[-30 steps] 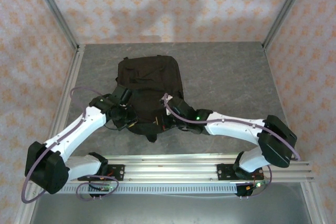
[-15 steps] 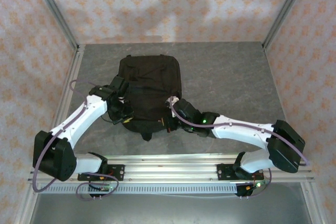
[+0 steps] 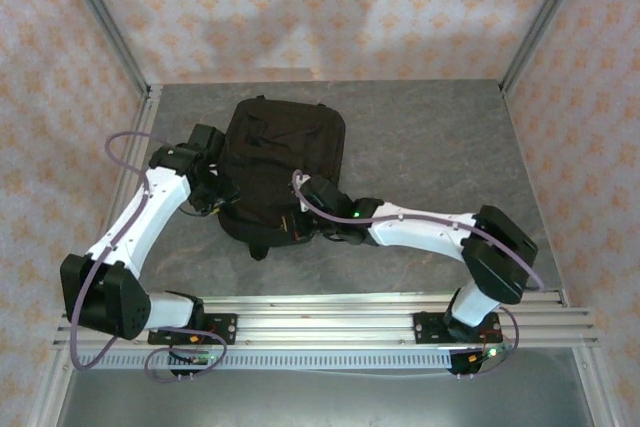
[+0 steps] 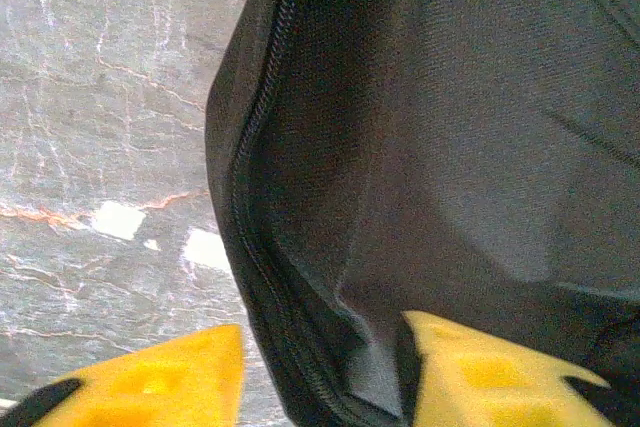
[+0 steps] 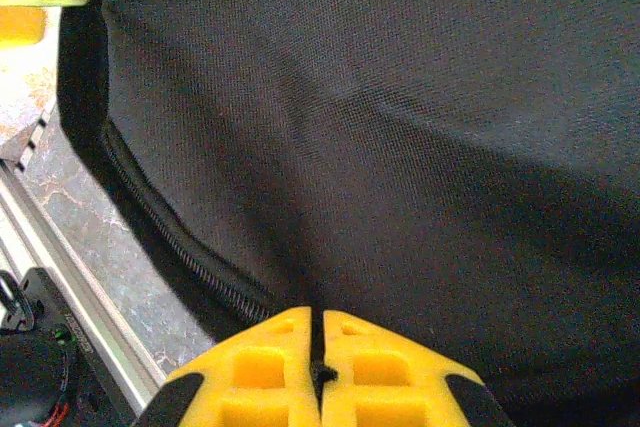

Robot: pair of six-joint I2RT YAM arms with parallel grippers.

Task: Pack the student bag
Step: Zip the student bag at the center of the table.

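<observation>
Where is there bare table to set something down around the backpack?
Widest patch: grey marbled tabletop right of the large black soft fabric backpack, out to the right frame post. A narrower strip runs behind it along the back wall. Crowded: the bag's left and near edges, where the left end effector and right end effector sit.

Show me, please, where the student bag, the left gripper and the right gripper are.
student bag [image 3: 285, 147], top external view, middle of its fabric.
left gripper [image 4: 322, 332], left wrist view, midway between its fingertips.
right gripper [image 5: 318, 319], right wrist view, where its fingertips meet.
</observation>
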